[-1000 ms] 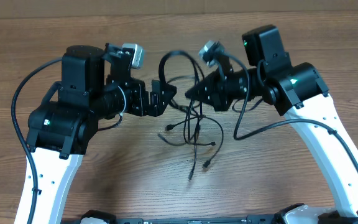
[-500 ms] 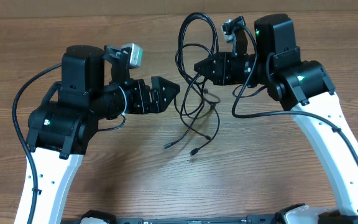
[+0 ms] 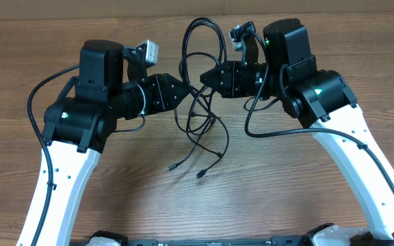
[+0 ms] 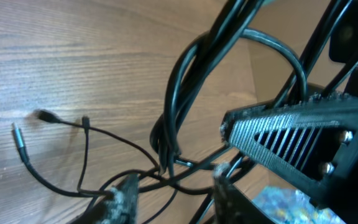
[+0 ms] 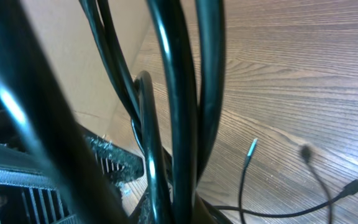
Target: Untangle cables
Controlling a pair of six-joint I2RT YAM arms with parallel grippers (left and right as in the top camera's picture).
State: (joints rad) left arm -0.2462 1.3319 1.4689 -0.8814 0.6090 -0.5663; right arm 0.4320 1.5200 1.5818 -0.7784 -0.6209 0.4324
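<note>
Cables (image 3: 200, 113) hang bunched from the right gripper (image 3: 204, 77); note its fingers pressed together on the strands. Left gripper (image 3: 187, 91) fingers (image 4: 124, 196) stand apart, and you see loose strands crossing between their tips.

No writing, label, brand mark or number could be read anywhere I looked, neither on the cables (image 3: 197, 116) nor on the counter (image 3: 286, 191).
</note>
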